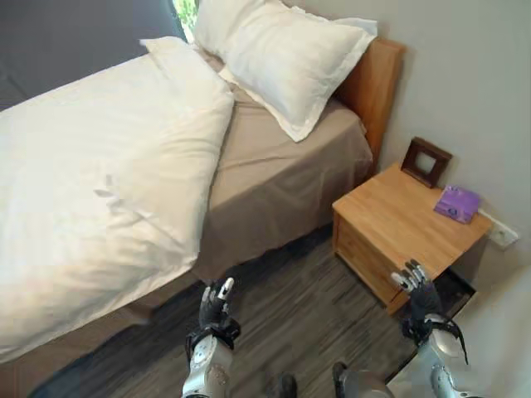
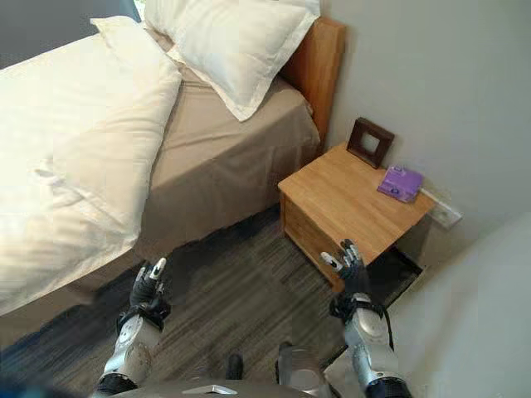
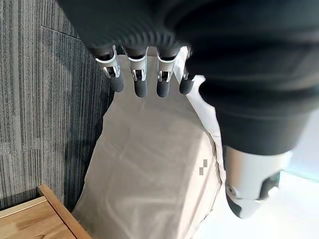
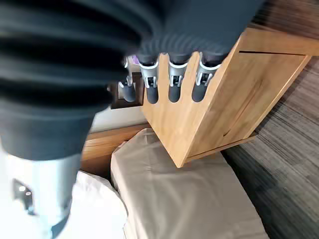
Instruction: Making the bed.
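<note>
A bed with a beige fitted sheet (image 1: 274,174) stands ahead on my left. A white duvet (image 1: 91,191) covers most of it, its top edge lying below the pillows. Two white pillows (image 1: 282,50) lean against the wooden headboard (image 1: 377,79). My left hand (image 1: 216,305) hangs open over the floor near the bed's side, holding nothing; its fingers (image 3: 141,82) are straight. My right hand (image 1: 419,290) is open too, in front of the nightstand's corner, with straight fingers (image 4: 172,82).
A wooden nightstand (image 1: 398,228) stands right of the bed, carrying a dark picture frame (image 1: 426,162) and a purple box (image 1: 457,203). A wall socket (image 1: 502,232) sits behind it. Dark striped flooring (image 1: 307,315) lies between bed and nightstand.
</note>
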Tool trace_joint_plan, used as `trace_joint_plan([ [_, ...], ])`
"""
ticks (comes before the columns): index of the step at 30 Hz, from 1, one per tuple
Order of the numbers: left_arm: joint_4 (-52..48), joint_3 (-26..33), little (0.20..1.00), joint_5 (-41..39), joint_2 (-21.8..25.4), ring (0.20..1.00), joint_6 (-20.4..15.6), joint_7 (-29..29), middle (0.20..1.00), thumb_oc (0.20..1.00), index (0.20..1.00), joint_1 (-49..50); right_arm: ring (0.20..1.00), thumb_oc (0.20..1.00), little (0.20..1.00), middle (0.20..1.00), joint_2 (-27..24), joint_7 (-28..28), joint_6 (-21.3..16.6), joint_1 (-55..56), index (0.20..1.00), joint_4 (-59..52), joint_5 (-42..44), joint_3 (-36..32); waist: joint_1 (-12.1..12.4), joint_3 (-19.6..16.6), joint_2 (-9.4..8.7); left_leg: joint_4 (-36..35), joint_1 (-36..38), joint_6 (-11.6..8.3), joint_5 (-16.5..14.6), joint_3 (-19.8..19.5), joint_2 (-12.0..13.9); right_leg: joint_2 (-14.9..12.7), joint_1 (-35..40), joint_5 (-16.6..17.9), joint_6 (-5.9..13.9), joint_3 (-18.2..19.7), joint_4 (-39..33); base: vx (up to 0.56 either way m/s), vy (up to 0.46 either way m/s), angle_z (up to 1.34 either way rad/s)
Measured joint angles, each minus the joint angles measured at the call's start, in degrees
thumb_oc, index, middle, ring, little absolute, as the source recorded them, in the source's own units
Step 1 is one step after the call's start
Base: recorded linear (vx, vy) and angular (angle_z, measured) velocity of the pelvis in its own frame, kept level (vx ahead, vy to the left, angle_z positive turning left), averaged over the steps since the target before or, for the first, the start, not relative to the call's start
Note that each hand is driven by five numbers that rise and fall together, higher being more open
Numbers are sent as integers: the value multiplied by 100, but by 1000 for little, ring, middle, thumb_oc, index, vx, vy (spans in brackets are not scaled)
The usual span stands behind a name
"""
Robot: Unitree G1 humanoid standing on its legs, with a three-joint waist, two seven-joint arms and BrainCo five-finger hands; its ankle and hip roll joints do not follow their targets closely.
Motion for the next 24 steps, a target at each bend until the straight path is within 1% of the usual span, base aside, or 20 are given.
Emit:
trace_joint_plan([
  [1,-35,13,1000,125,17,1000,85,9,1000,1000,1000,-13,1000,1000,1000,1000,16,48,12,35,1000,44,67,-59,-5,46,-15,-4,1,-74,-61,454,113,-123,53,7,-28,-204,21,53,12,15],
  [2,-108,11,1000,274,85,1000,184,5,1000,1000,1000,-34,1000,1000,1000,1000,59,109,24,11,1000,173,132,-130,6,106,-70,84,35,-104,-126,1126,290,-202,108,16,-76,-383,50,68,-15,30],
  [3,-249,-15,1000,397,163,1000,222,-6,1000,1000,1000,-56,1000,1000,1000,1000,90,112,65,120,1000,404,206,-207,53,189,-186,127,148,-129,-128,1417,307,-266,106,-176,-29,-488,229,85,-18,34],
  [4,-249,-70,1000,398,193,1000,238,-1,1000,1000,1000,-12,1000,1000,1000,1000,78,113,94,145,1000,587,204,-220,69,179,-187,-14,242,-122,-68,1397,307,-278,145,-219,25,-519,233,39,-28,30],
  [6,-252,-86,1000,409,235,1000,286,-2,1000,1000,1000,16,1000,1000,1000,1000,86,94,191,214,1000,649,190,-307,118,189,-185,-24,261,-120,-63,1406,314,-298,184,-244,14,-556,200,21,-33,7],
  [10,-295,-65,1000,411,284,1000,288,-9,1000,1000,1000,0,1000,1000,1000,1000,96,107,184,277,1000,657,157,-251,138,192,-188,37,246,-157,-37,1418,328,-289,197,-255,23,-576,181,-37,-32,0],
  [11,-294,-65,1000,411,281,1000,289,-11,1000,1000,1000,45,1000,1000,1000,1000,96,109,187,291,1000,655,155,-239,164,202,-180,50,187,-176,-17,1422,327,-276,255,-250,19,-607,195,-125,-67,21],
  [12,-289,-70,1000,410,255,1000,295,-24,1000,1000,1000,-20,1000,1000,1000,1000,127,104,185,353,1000,669,155,-247,157,247,-211,249,105,-249,32,1395,314,-317,328,-226,11,-709,134,-119,-41,50],
  [13,-288,-79,1000,410,241,1000,294,-44,1000,1000,1000,-67,1000,1000,1000,1000,171,108,186,430,1000,671,155,-219,152,280,-255,554,-61,-313,79,1327,284,-413,417,-214,27,-859,19,-138,-22,74],
  [15,-295,-54,1000,362,221,1000,244,-107,1000,1000,1000,-25,1000,1000,1000,1000,244,201,205,539,1000,672,155,-196,219,351,-311,917,-331,-374,175,1110,236,-526,498,-157,14,-1086,-119,-128,91,77],
  [16,-227,-52,1000,339,216,1000,243,-108,1000,1000,1000,-42,1000,1000,1000,1000,280,212,219,531,1000,679,162,-208,267,504,-501,884,-482,-615,350,1015,181,-792,457,58,-249,-1282,-250,-61,141,88],
  [17,-124,-54,1000,242,219,1000,255,-104,1000,1000,1000,-129,1000,1000,1000,1000,283,207,248,479,1000,694,169,-212,257,537,-558,1053,-632,-545,109,1424,346,-904,564,232,-265,-1493,-532,-4,248,102],
  [18,-120,-49,1000,168,216,1000,252,-109,1000,1000,1000,-164,1000,1000,1000,1000,268,209,246,474,1000,652,189,-318,282,555,-652,1219,-685,-555,84,1903,717,-930,729,405,-208,-1760,-952,18,145,95],
  [19,-114,-60,1000,141,214,1000,249,-109,1000,1000,1000,-154,1000,1000,1000,1000,185,208,238,432,1000,655,192,-451,295,567,-662,1223,-616,-561,81,2097,1143,-919,888,505,-164,-1875,-1204,37,252,102],
  [20,-100,-96,1000,139,206,1000,253,-111,1000,1000,1000,-139,1000,1000,1000,1000,82,195,212,392,1000,717,247,-661,255,556,-619,1118,-484,-610,67,2466,1514,-950,1080,607,-47,-2184,-1405,49,208,125],
  [21,-110,-178,1000,139,211,1000,254,-123,1000,1000,1000,-130,1000,1000,1000,1000,-55,154,205,419,1000,749,269,-798,199,468,-521,984,-399,-615,84,2667,1681,-992,1155,621,43,-2389,-1448,89,368,115],
  [22,-113,-217,1000,133,208,1000,254,-136,1000,1000,1000,-112,1000,1000,1000,1000,-236,99,199,367,1000,809,270,-880,232,420,-506,805,-246,-615,84,2686,1635,-1089,1081,625,165,-2404,-1391,142,536,86],
  [23,-110,-221,1000,126,208,1000,257,-130,1000,1000,1000,-106,1000,1000,1000,1000,-405,82,179,308,1000,830,268,-873,283,382,-442,735,-165,-605,88,2699,1566,-1162,1051,688,278,-2433,-1406,124,547,40],
  [24,-108,-209,1000,128,222,1000,258,-138,1000,1000,1000,-94,1000,1000,1000,1000,-495,77,177,255,1000,827,254,-903,328,364,-399,638,-29,-539,85,2578,1332,-1312,1019,763,458,-2472,-1340,79,396,37],
])
